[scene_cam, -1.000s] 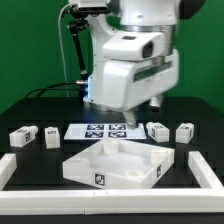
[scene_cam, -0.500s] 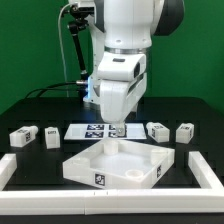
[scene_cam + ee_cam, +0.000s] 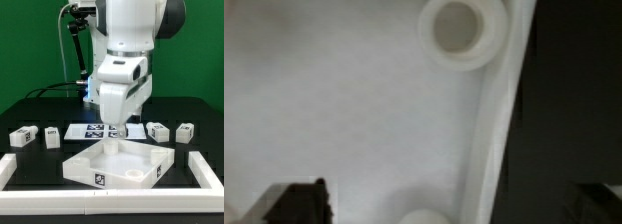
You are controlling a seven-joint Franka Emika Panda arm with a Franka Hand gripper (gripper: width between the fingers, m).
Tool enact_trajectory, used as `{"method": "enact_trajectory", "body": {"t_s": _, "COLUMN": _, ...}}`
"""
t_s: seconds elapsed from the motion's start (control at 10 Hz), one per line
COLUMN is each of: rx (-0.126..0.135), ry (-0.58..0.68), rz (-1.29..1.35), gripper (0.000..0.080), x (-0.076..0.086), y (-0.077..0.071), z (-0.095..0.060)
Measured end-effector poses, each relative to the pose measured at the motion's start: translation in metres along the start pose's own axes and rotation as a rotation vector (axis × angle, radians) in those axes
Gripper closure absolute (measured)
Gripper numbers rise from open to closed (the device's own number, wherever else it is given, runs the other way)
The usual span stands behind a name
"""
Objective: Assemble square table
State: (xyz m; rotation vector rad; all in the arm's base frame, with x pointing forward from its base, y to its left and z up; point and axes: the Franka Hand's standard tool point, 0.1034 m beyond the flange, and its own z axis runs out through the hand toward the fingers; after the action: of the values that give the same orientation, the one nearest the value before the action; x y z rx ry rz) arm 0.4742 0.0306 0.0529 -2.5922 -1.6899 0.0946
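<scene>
Arm: white, bent down over the far edge of the top.
Desk: black, everything sits on it.
Top: white square with a raised rim, in the middle near the front.
Marker board: flat, just behind the top.
Legs: four small white blocks, two on each side of the marker board.
Fingers: wide apart, holding nothing, one over the top, one over the desk.

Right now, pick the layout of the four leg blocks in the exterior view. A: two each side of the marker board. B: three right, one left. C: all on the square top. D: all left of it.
A: two leg blocks lie at the exterior view's left of the marker board, two at its right, none on the square top.
</scene>
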Motion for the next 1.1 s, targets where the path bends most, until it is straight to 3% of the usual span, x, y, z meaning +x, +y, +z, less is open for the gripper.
{"method": "enact_trajectory", "body": {"t_s": 0.2, "rx": 0.005, "ry": 0.007, "rz": 0.017, "gripper": 0.015, "x": 0.006, "y": 0.008, "z": 0.016}}
{"method": "enact_trajectory", "body": {"t_s": 0.4, "rx": 0.014, "ry": 0.01, "rz": 0.037, "gripper": 0.015, "x": 0.012, "y": 0.006, "z": 0.03}}
{"method": "enact_trajectory", "body": {"t_s": 0.8, "rx": 0.006, "ry": 0.015, "rz": 0.04, "gripper": 0.015, "x": 0.014, "y": 0.002, "z": 0.033}}
{"method": "enact_trajectory", "body": {"t_s": 1.1, "rx": 0.007, "ry": 0.015, "rz": 0.04, "gripper": 0.0568, "x": 0.014, "y": 0.002, "z": 0.034}}
